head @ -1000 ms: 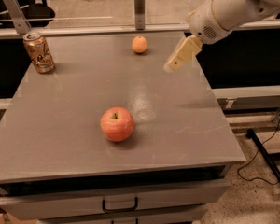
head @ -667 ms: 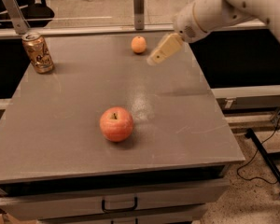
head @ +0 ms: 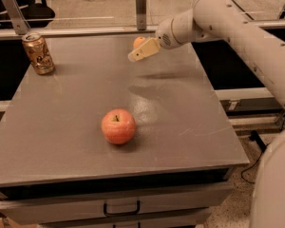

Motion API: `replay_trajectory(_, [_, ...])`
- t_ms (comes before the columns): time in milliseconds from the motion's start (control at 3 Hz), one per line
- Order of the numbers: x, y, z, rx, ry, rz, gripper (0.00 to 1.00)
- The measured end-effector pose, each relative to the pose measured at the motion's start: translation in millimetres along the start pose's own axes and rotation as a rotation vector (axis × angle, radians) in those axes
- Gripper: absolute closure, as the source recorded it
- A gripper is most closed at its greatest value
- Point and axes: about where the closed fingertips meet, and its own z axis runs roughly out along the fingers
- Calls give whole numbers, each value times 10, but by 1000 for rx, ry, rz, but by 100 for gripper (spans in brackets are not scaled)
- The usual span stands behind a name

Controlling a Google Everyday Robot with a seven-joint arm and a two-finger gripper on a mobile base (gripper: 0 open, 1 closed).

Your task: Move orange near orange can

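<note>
The small orange point(head: 138, 42) sits at the far edge of the grey table point(head: 76, 108), partly hidden behind my gripper. The orange can point(head: 38, 53) stands upright at the far left corner. My gripper point(head: 137, 55) with its pale fingers hangs just in front of and above the orange, reaching in from the right on the white arm point(head: 237, 27). It holds nothing that I can see.
A red-pink apple point(head: 118, 126) with a stem lies in the middle front of the table. Two metal posts point(head: 140, 1) stand behind the far edge. A drawer with a handle point(head: 121, 208) is below the table front.
The arm has swung left and the gripper has moved from the right of the table to just in front of the orange. The orange, can and apple have not moved.
</note>
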Motion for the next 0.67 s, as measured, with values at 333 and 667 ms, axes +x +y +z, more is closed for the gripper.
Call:
replay_trajectory(333, [10,-193,310,27,-40,81,0])
replay_trajectory(667, [74,-341,507,42,-56,144,17])
